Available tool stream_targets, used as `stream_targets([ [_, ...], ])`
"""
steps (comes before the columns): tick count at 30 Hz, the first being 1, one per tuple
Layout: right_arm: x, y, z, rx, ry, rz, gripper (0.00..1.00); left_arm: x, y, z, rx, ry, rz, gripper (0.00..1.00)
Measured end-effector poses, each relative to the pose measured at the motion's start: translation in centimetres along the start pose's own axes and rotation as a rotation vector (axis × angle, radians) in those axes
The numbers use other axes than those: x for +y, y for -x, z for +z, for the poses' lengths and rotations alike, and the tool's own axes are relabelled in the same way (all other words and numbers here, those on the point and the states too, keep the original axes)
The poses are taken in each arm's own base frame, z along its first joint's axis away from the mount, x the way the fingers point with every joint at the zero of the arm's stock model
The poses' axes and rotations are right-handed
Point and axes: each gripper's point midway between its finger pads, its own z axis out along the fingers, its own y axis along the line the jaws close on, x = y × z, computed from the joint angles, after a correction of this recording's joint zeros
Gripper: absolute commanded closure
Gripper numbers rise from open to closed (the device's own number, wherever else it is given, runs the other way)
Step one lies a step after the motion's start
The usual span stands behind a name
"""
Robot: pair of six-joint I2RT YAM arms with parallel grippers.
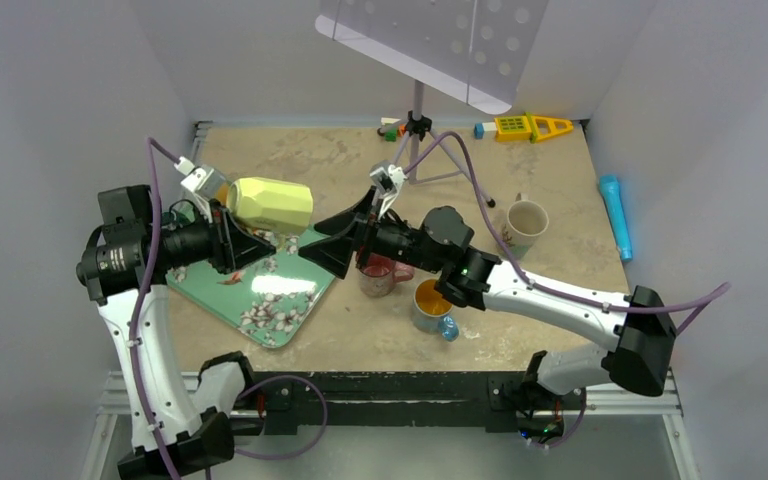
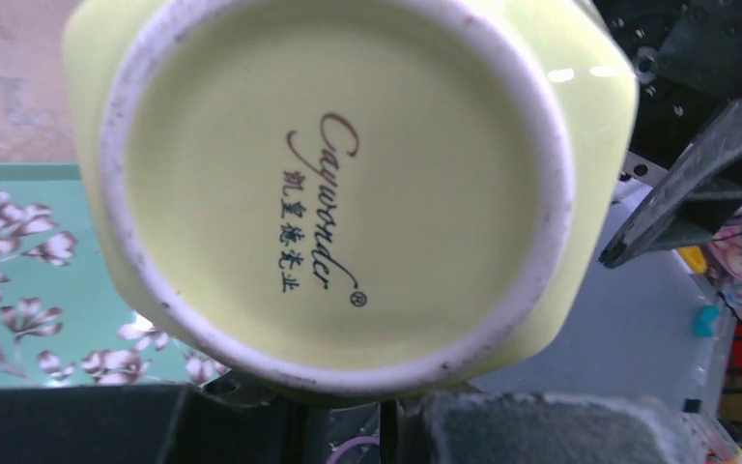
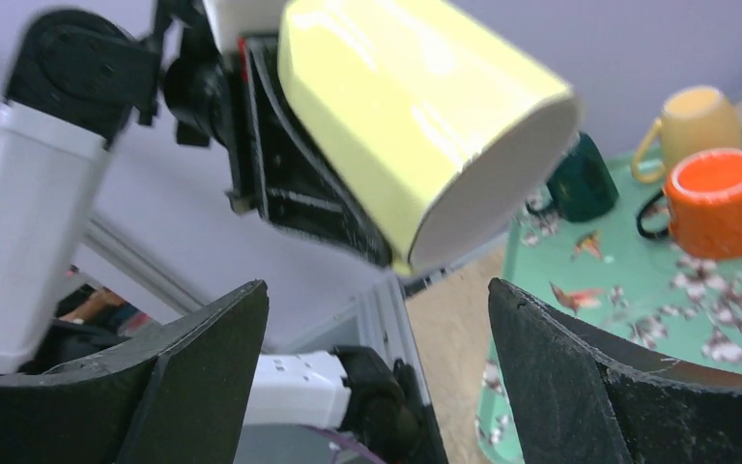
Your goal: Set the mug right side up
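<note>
Sideways, hanging over a flowered tray near a red cup; clamping the yellow mug in the left gripper, spreading the right gripper wide, empty.

The tan table carries a green flowered tray on the left, then a pinkish mug, a blue-grey mug (orange inside), a cream mug, and a blue tube far right.
</note>
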Motion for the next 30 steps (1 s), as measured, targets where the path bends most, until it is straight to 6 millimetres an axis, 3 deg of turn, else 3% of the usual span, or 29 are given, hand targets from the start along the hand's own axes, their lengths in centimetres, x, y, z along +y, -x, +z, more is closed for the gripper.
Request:
stream_targets([
  [6,2.7,3.7,0.4,-0.133,0.106,-0.021,0.21,-3.9,-1.2,-0.4,0.009,-0.106,0.003,1.0],
  [8,3.8,4.6,0.7,-0.151,0.145,-0.029,0.31,-5.2,-1.6,-0.6,0.005,-0.136,0.016,1.0],
  [9,4.0,4.7,0.9,-0.148,0.156,-0.03,0.44,-5.7,-1.5,-0.7,-0.005,-0.153,0.028,1.0],
  [11,4.7,4.4,1.7,-0.124,0.207,-0.013,0.99,-6.6,-1.4,-1.0,-0.024,-0.171,0.055,1.0],
  [12,5.3,4.1,2.0,-0.108,0.245,0.009,1.0,-6.6,-1.3,-1.1,-0.027,-0.168,0.062,0.99],
  [13,6.1,3.9,2.1,-0.095,0.285,0.04,1.0,-6.4,-0.9,-1.0,-0.041,-0.163,0.081,0.75],
  [15,7.4,4.4,1.8,-0.1,0.335,0.046,1.0,-6.6,-0.1,-0.9,-0.058,-0.197,0.082,0.17],
  [16,7.5,4.7,1.6,-0.104,0.33,0.029,1.0,-6.5,0.0,-0.8,-0.058,-0.205,0.099,0.03],
  [20,4.1,4.0,1.8,-0.052,0.132,-0.044,1.0,-3.9,-1.8,-0.6,0.023,-0.074,0.132,0.0],
  [25,-0.7,2.9,-0.5,0.111,-0.18,-0.192,1.0,1.6,-5.1,-0.8,0.151,0.158,0.193,0.0],
  [30,-1.4,1.7,-3.4,0.342,-0.337,-0.345,1.0,6.6,-6.9,-1.3,0.266,0.333,0.194,0.0],
])
